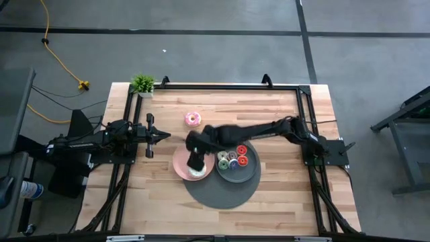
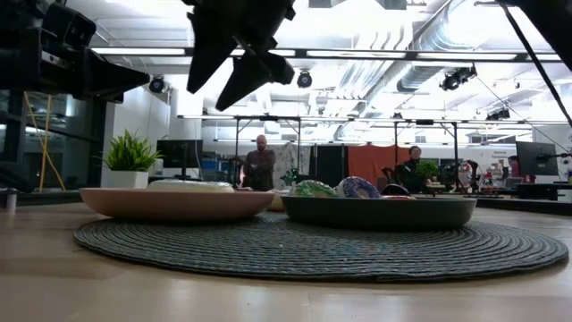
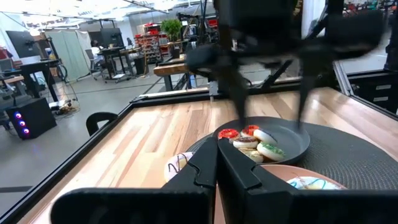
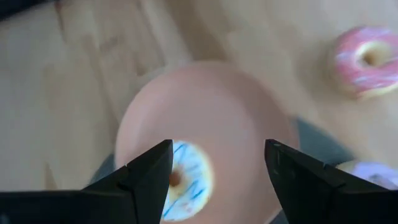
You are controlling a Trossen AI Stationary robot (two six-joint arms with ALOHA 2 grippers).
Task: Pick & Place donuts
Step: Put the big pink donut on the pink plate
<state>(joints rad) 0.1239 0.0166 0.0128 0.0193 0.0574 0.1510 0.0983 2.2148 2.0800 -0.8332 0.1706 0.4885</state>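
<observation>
1. Overhead, the right gripper (image 1: 195,161) hung above the pink plate (image 1: 180,165), its fingers (image 4: 146,171) spread apart with nothing between them.
2. A white-iced donut (image 4: 183,180) with blue streaks lay on that pink plate, directly below the spread fingers.
3. A pink-iced donut (image 1: 193,119) sat on the bare wooden table (image 1: 282,121), apart from the plates, toward the far edge.
4. Several tiny donuts (image 1: 233,158) were clustered in the grey plate (image 1: 250,173), just beside the pink plate; both plates rested on a round dark mat (image 1: 222,195).
5. The left gripper (image 1: 164,136) waited at the table's left side, fingers pressed together, empty.
6. A small potted plant (image 1: 142,84) stood at the far left corner.
</observation>
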